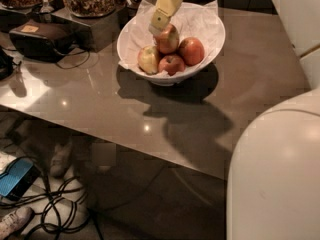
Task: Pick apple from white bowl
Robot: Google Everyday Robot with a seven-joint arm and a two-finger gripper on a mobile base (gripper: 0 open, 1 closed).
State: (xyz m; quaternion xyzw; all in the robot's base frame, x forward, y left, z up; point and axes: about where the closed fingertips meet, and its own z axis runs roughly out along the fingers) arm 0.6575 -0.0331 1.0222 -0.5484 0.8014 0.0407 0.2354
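Camera view: in the upper middle of the frame the white bowl (170, 77) sits on the table (250, 84). The apple (168, 40) lies topmost among the fruit inside. The gripper (158, 24) comes down onto its upper left edge — whether apart or clamped, I cannot tell.

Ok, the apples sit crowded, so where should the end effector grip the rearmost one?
Probably grip the apple across its upper half, from above: neighbouring apples crowd its front and lower sides, leaving its top free. The end effector hangs at its upper left, above the white bowl.
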